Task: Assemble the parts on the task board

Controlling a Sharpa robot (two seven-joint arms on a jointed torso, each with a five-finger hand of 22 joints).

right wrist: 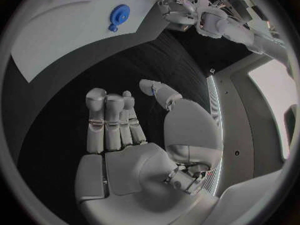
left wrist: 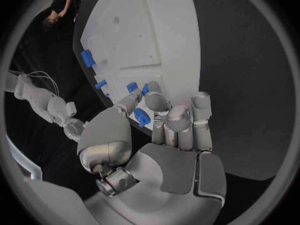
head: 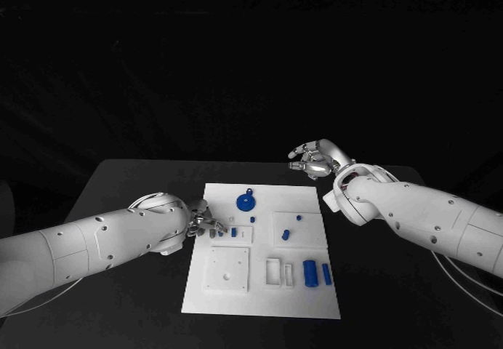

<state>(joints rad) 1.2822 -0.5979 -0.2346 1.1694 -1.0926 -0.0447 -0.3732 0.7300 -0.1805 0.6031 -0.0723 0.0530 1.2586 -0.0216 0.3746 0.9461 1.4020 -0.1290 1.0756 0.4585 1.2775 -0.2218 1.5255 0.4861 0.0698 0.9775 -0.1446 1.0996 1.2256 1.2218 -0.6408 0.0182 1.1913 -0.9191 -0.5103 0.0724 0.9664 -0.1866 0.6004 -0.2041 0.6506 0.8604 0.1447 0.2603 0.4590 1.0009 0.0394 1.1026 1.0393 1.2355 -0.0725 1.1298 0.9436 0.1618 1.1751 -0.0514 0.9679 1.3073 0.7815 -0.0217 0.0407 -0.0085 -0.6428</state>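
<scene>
On the black desk (head: 137, 182) lies the white task board (head: 262, 291), reaching from the desk's middle toward the near edge. Several blue parts sit on it: a round disc-shaped part (head: 246, 201) with a small tab near the far edge, a short upright part (head: 285, 234) in a square recess right of centre, a small part (head: 234, 233) near the left edge, and two longer cylindrical parts (head: 310, 272) lying side by side near the board's right edge, next to a pair of narrow white slots (head: 280, 270). A square white plate (head: 229, 267) with small holes takes up the near-left area of the board. At the board's left edge the left hand (head: 206, 223) hovers over or touches the board; in the left wrist view its fingers (left wrist: 178, 120) are curled together close to a small blue part (left wrist: 142, 117) at the fingertips, though whether they actually pinch it cannot be told. Beyond the board's far right corner, the right hand (head: 318, 160) is raised over bare desk, well apart from the board; the right wrist view shows its fingers (right wrist: 106, 120) side by side and upright, the thumb standing apart, nothing held.
</scene>
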